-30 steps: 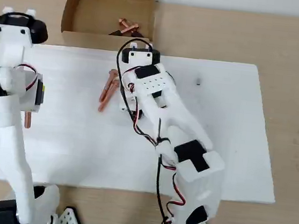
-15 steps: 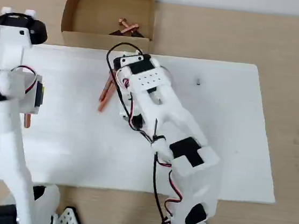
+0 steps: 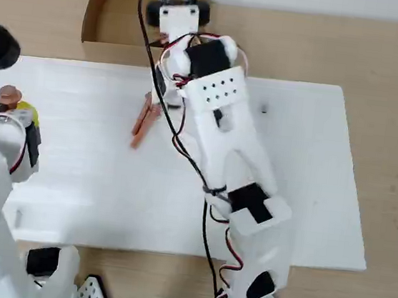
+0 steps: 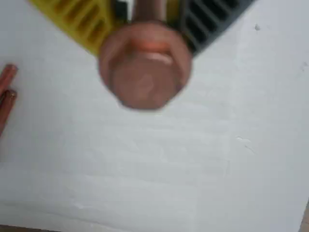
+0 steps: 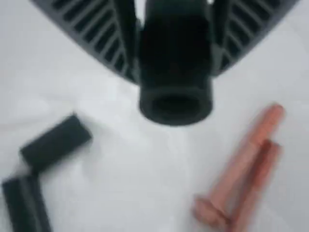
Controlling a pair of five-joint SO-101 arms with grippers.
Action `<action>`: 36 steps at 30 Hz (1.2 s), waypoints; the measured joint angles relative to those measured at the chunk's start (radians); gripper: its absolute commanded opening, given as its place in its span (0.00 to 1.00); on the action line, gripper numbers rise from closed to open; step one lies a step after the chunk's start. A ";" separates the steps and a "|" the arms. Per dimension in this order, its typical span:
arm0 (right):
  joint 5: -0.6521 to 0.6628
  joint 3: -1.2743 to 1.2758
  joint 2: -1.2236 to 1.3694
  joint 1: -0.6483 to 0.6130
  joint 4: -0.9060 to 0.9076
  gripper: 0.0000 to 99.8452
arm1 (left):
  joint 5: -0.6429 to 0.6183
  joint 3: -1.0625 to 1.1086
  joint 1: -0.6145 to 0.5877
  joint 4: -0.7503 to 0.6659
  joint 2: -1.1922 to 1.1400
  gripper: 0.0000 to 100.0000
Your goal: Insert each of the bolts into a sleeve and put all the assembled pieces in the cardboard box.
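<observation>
A copper bolt (image 4: pixel 145 72) is pinched by its shank in the left gripper (image 4: pixel 147 14), between one yellow and one black jaw, with the hexagonal head clear of them. A black sleeve (image 5: pixel 176 96) is clamped in the right gripper (image 5: pixel 176 29), its open bore turned toward the wrist camera. In the high view the two arms are seen well apart: the bolt is held over the left edge of the white mat (image 3: pixel 312 169), and the right arm is stretched toward the cardboard box (image 3: pixel 103 16) at the far side. Two spare bolts (image 5: pixel 241 179) lie side by side, touching, on the mat, and two loose sleeves (image 5: pixel 48 145) lie near them.

The step in hand is judged to be the mating of one pair, with both parts lifted and not yet joined. For the next move, the grippers would have to be brought together and the bolt's shank lined up squarely with the bore before being pushed in.
</observation>
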State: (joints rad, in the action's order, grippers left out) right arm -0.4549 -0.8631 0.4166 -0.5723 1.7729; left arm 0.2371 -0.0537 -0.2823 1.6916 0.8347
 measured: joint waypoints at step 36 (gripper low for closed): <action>0.321 1.723 -1.465 -0.396 -0.967 0.01 | -0.652 0.213 0.213 -0.529 0.377 0.01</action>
State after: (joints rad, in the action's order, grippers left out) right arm -0.1343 0.8600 -1.0487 -0.9682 0.8063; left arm -0.4150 0.1596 -0.0690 1.1623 1.2121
